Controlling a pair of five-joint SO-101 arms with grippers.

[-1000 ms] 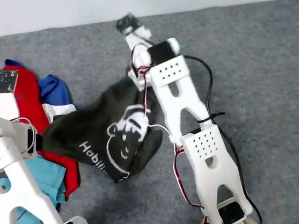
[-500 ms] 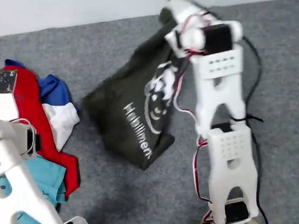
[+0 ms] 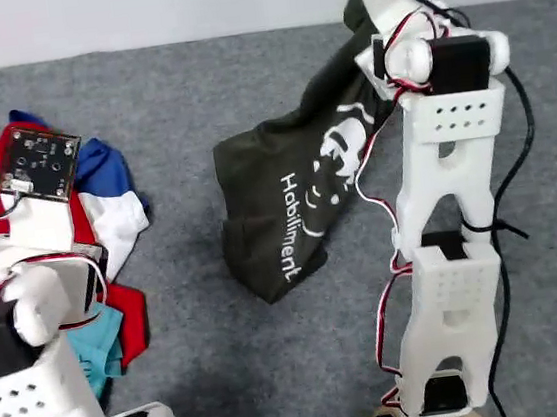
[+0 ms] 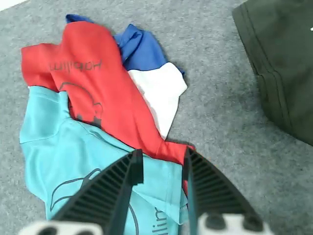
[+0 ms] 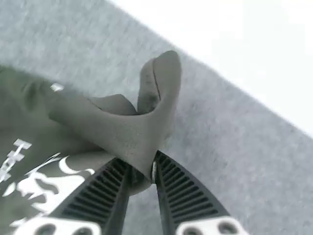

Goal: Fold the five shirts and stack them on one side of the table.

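Dark shirt (image 3: 288, 207) drapes on the table (image 3: 143, 83) toward its far side, a fold clenched in the right gripper (image 5: 141, 165); lowering it slowly, pulled taut, should spread it flat. Left gripper (image 4: 162, 155) hovers parted over the heaped shirts (image 4: 98, 103).

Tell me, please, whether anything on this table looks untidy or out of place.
Nothing looks damaged. The dark shirt lies bunched and askew, one end pinched in the right end effector. The red shirt, teal shirt and blue and white cloth overlap in a crumpled, unfolded heap.
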